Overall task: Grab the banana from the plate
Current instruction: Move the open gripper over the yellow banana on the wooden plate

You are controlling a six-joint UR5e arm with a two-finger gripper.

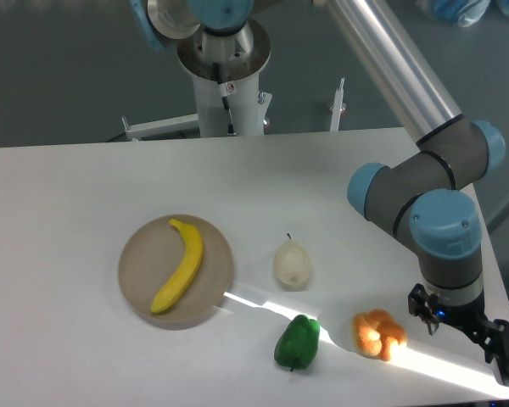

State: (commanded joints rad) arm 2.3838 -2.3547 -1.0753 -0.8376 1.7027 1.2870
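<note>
1. The banana (179, 266) lies across the plate (136, 254), dark tip pointing to the far side, untouched.
2. The plate sits on the white table (68, 186), left of centre.
3. Right of the plate: a pale pear (293, 264), well apart from the banana.
4. Nearer the front edge, a green pepper (298, 342) and an orange-brown bread roll sit in a bright streak of light.
5. The gripper (492, 339) hangs low at the table's near right corner, just beside the bread roll, well away from the plate.
6. Its fingers are cut off by the frame edge, so I cannot tell whether they are spread or closed.
</note>
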